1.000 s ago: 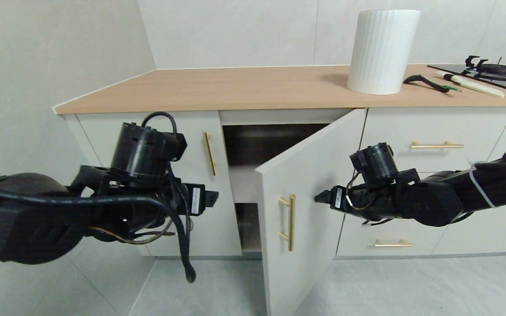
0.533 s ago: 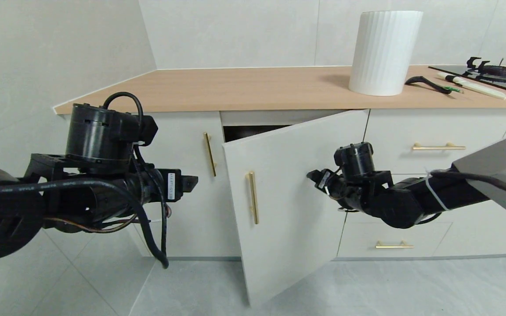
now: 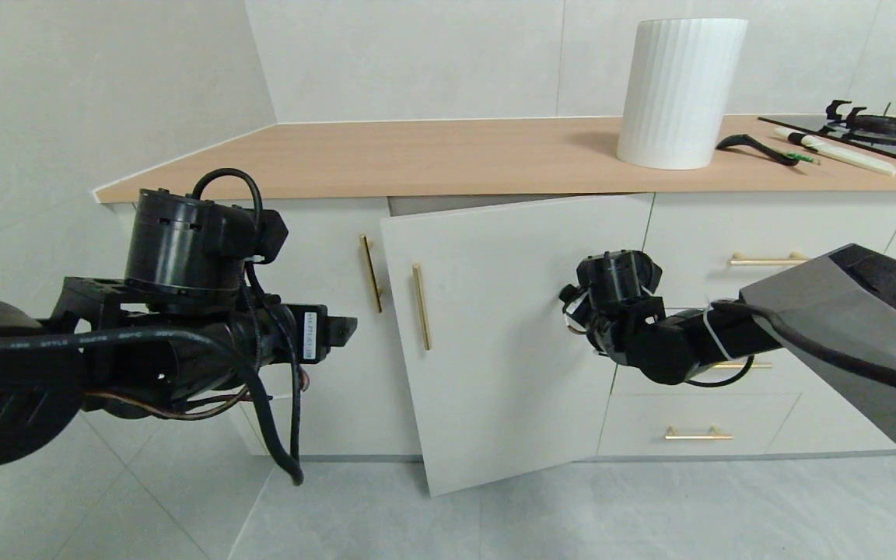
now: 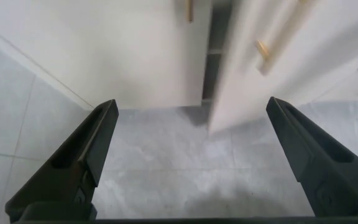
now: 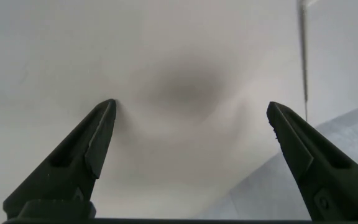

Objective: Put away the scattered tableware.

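1. Squinting at the tableware: lying on the countertop way over on the right as a black utensil and a long white utensil, just beside the white ribbed container, too small to tell what kind
2. Losing part of the stove to the frame edge, right behind those two
3. Hiding nearly all of the cupboard's inside behind the cabinet door, only peeking through as a thin dark gap in the left wrist view, kinda blurry
4. Sitting right up against the door's face with the right gripper, fingers spread wide, gripping nothing; tips tucked behind the wrist in the head view
5. Hanging the left gripper out in front of the neighbouring left door, apart from it, also gaping wide and holding nothing
6. Sticking out a little from the cabinet front at the door's handle edge, gold handle near the neighbour's handle
7. Stretching out under both arms as floor tiles, in front of the cabinets
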